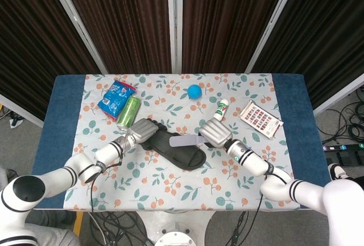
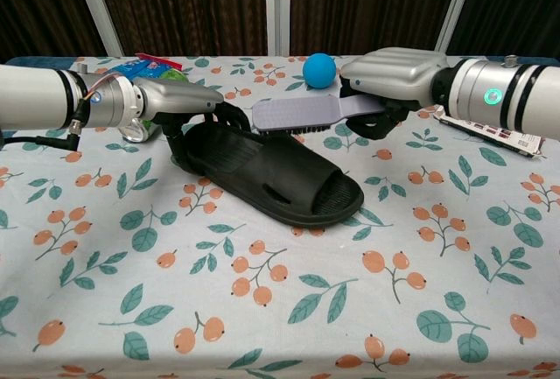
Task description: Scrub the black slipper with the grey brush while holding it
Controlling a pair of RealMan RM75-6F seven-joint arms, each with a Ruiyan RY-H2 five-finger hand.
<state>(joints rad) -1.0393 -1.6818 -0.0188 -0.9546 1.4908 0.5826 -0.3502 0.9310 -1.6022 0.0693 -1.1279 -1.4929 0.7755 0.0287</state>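
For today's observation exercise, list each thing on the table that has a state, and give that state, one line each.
black slipper: flat on the cloth, heel end gripped by the left hand
grey brush: held by the right hand over the slipper's middle
green can: lying on its side
white bottle: lying down
blue snack bag: flat
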